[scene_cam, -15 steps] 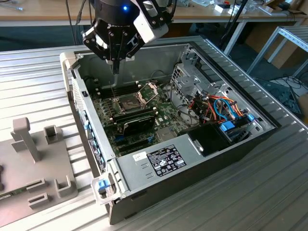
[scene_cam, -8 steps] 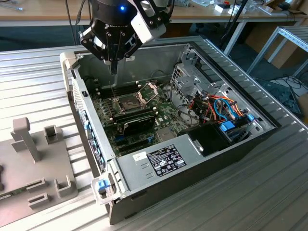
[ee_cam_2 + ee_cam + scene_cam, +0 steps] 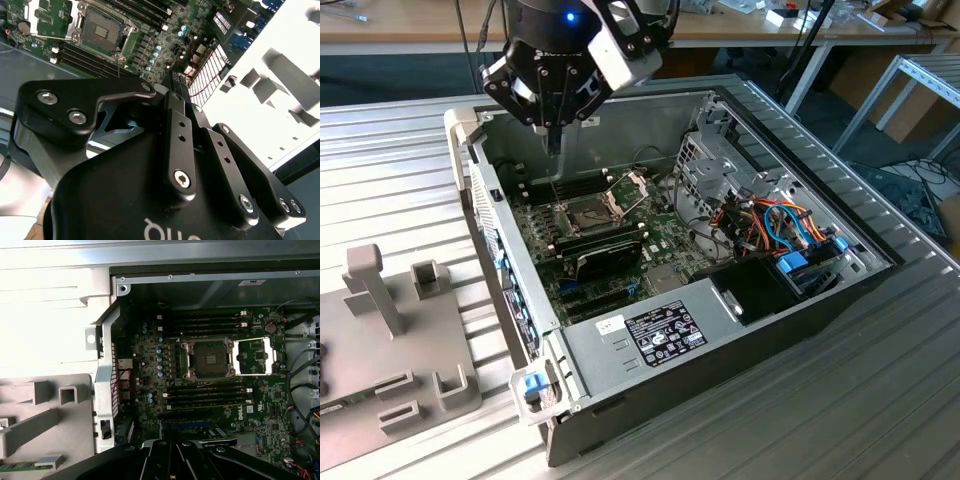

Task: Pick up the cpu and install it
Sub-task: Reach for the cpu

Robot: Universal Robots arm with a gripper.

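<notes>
My gripper [image 3: 553, 140] hangs over the back left part of an open computer case, above the green motherboard [image 3: 660, 245]. Its fingers [image 3: 175, 125] run together to a narrow tip, and I make out nothing between them. The cpu is out of view. Below and toward the exterior view's right of the tip lies the CPU socket [image 3: 585, 213], bare, with its contact field showing in both wrist views [image 3: 210, 360] [image 3: 102, 31]. The hinged metal socket frame [image 3: 255, 356] is swung open beside it. Dark memory sticks [image 3: 207, 395] flank the socket.
A grey fixture plate [image 3: 390, 340] with upright blocks and slots sits outside the case on the exterior view's left. The case walls [image 3: 480, 190] rise around the board. A drive cage with coloured cables [image 3: 770, 225] and a labelled power supply [image 3: 660, 335] occupy the near right.
</notes>
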